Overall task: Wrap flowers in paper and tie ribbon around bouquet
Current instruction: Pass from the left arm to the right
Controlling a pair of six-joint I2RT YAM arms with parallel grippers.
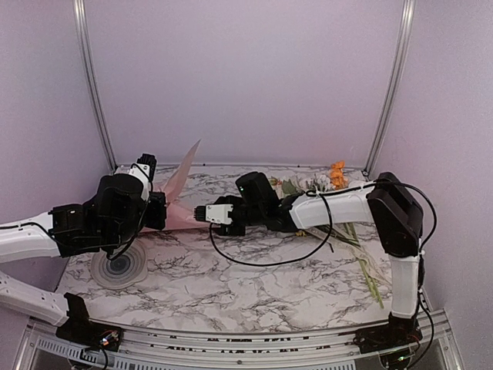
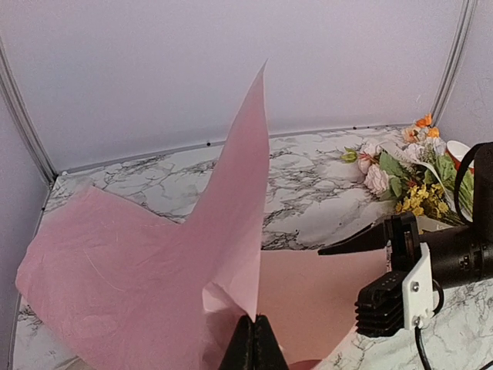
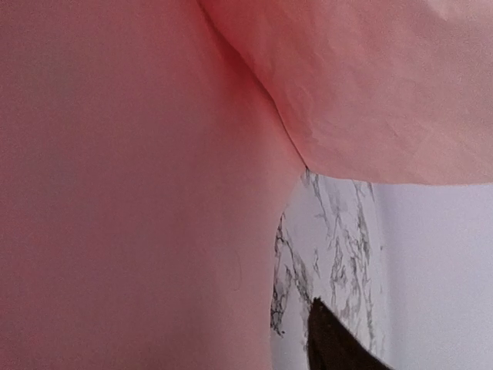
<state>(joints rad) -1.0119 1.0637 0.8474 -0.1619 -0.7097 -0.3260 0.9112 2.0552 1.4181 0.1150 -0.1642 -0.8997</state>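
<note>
The pink paper (image 2: 115, 262) lies crumpled over the table's back left, with one corner standing up in a tall point (image 1: 187, 158). My left gripper (image 2: 256, 343) is shut on a fold of the paper at the foot of that point. My right gripper (image 1: 200, 211) reaches across to the sheet's right edge. One dark finger (image 3: 333, 348) shows off to the side, the jaws stand apart, and paper (image 3: 139, 193) hides the other finger. The flowers (image 1: 331, 181) lie at the back right, blossoms far and stems (image 1: 366, 266) trailing toward me. The ribbon is out of view.
A round grey ringed disc (image 1: 119, 266) sits at the front left beside my left arm. A red-and-white bowl (image 2: 461, 152) stands behind the flowers. The right arm (image 1: 339, 206) stretches across the middle of the marble table (image 1: 254, 293). Walls close in the back and sides.
</note>
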